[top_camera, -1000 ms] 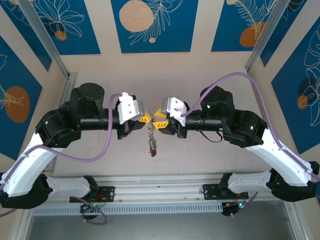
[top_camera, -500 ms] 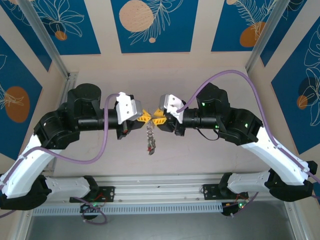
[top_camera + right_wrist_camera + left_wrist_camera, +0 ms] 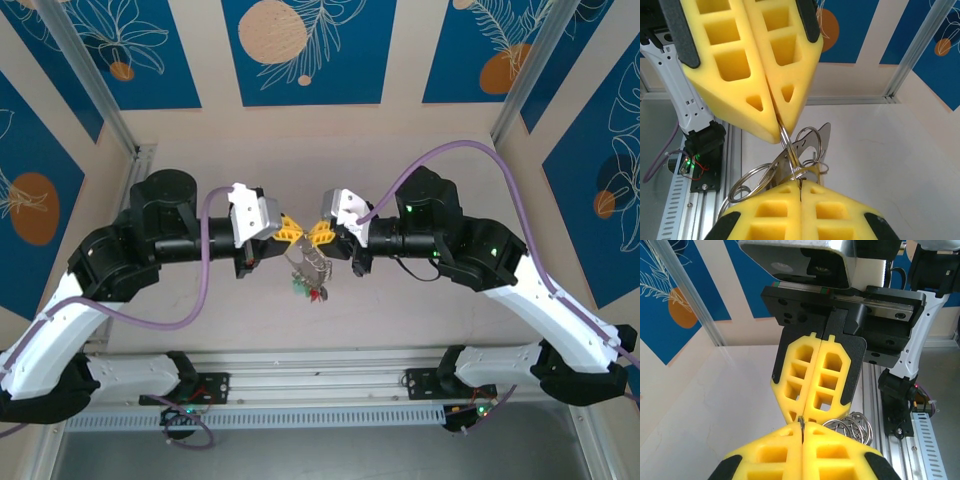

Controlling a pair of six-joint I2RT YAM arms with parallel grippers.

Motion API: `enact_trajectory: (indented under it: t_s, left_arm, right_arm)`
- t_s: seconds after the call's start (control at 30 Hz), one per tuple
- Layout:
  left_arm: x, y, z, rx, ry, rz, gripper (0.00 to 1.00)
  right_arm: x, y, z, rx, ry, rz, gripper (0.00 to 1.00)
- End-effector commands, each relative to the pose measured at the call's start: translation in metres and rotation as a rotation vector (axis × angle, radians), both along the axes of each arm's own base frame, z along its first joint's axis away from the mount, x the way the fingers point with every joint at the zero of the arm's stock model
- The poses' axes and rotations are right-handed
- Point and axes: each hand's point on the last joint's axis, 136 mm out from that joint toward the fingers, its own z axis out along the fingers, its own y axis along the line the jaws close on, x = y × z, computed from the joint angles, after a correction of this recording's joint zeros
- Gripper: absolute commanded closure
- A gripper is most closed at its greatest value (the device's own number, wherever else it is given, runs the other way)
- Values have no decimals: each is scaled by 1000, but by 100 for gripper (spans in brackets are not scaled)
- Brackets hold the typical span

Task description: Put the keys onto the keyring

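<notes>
Swung out of its earlier straight hang, the bunch of metal under the two tools now sits wider and shifted toward the right arm, and the right tool has gone from partly parted to fully closed.

Both arms reach inward over the pale bench [image 3: 400, 310], the left arm [image 3: 120, 260] and right arm [image 3: 480, 250] meeting tip to tip at the middle. The left tool [image 3: 290, 233] has its yellow fingers pressed together, and so does the right tool [image 3: 318, 236].

From the right wrist, the left tool [image 3: 780, 134] pinches a thin grey wire at its very tip; the same wire runs down into the seam of the right tool [image 3: 800, 192]. That wire belongs to the keyring [image 3: 308, 268], which hangs between and just below the tools, above the bench, with green and red tags [image 3: 306, 291] at its bottom.

Several small steel rings [image 3: 757, 177] and a flat metal key [image 3: 824, 136] crowd beside the pinched wire. Whether that key belongs to the small set I cannot tell.
</notes>
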Motion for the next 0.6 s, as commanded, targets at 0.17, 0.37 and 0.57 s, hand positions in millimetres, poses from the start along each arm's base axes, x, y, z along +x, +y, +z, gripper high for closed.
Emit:
enact_trajectory:
  t_s: [0.17,0.37,0.57]
  left_arm:
    - [-9,-1,23,-111,-29,-40,100]
    - [-11,1,26,-124,-31,-41,100]
    - [-9,1,23,-117,-26,-34,100]
  right_arm:
    - [-15,-1,12,77,-26,77,100]
    - [-18,0,8,74,-19,93,100]
    - [-6,-14,28,145,-112,-19,100]
